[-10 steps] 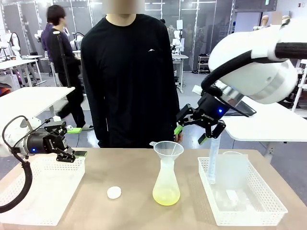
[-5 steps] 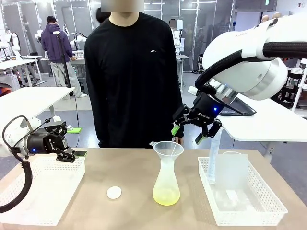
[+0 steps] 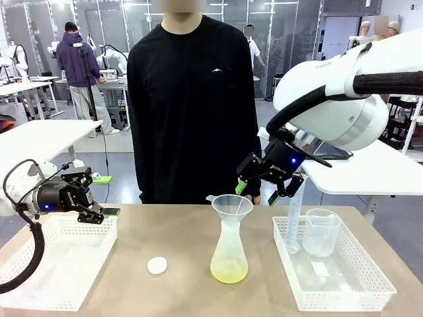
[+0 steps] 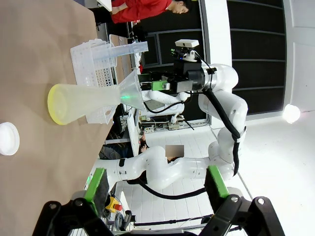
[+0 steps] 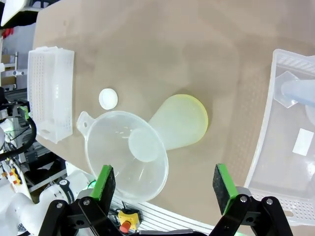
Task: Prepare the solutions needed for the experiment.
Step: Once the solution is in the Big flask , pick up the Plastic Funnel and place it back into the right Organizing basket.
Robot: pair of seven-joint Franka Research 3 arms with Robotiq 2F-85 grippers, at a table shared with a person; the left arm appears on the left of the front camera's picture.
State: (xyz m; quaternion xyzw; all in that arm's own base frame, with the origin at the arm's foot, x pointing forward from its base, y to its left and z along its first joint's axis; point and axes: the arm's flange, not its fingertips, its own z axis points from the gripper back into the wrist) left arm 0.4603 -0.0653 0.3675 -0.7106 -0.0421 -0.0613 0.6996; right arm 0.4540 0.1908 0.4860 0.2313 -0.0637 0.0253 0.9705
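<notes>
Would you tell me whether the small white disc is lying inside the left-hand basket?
No, the white disc lies on the tabletop, between the left basket and the flask.

For your record: the left basket [image 3: 39, 264] runs off the front view's left edge. The measuring cylinder [image 3: 291, 224] has its top hidden behind the right gripper [image 3: 256, 193]. In your right wrist view, the funnel [image 5: 123, 147] covers the neck of the flask [image 5: 179, 120], and the right edge cuts the right basket [image 5: 261, 147].
</notes>
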